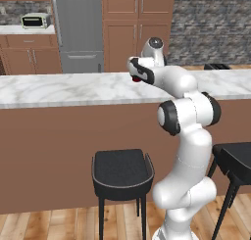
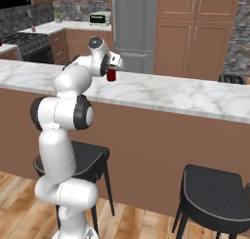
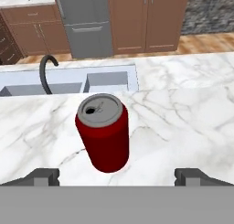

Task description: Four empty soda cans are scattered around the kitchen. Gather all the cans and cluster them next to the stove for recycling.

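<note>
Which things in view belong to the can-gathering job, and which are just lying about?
Job: red soda can upright on the marble counter; stove; open gripper.
Lying about: sink, faucet, toaster oven, refrigerator, stools.

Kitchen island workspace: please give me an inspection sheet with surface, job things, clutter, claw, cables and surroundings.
Surface: white marble island counter, with a sink and a dark curved faucet set into it.
Job things: one red soda can upright on the counter, near the sink; stove far off at the back wall.
Clutter: nothing seen on the counter near the can.
Claw: claw open, fingertips on either side of the can, apart from it.
Cables: nothing seen.
Surroundings: two black stools, grey fridge, wooden cabinets, toaster oven.
</note>
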